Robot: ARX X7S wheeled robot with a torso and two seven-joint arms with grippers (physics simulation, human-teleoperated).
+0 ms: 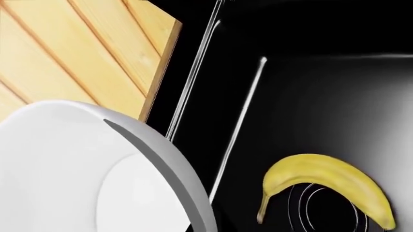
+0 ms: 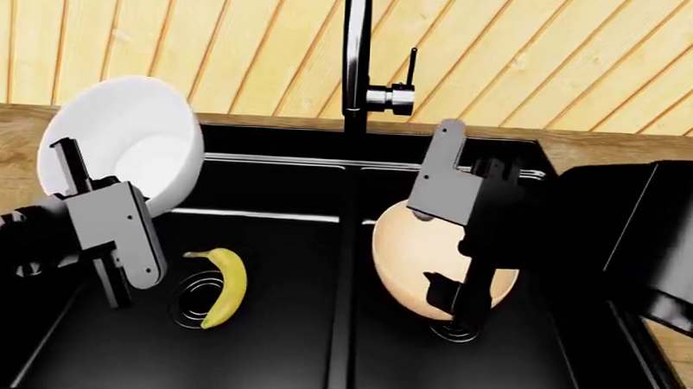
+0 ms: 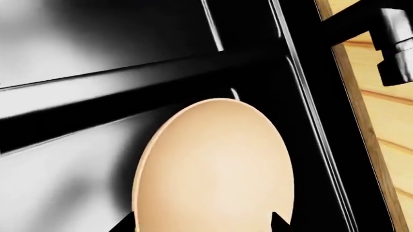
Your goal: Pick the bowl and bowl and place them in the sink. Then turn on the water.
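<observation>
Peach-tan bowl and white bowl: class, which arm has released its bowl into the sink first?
Right. Its gripper has let go of the peach-tan bowl low inside the right basin, near the drain. The left gripper holds the white bowl high over the sink rim.
</observation>
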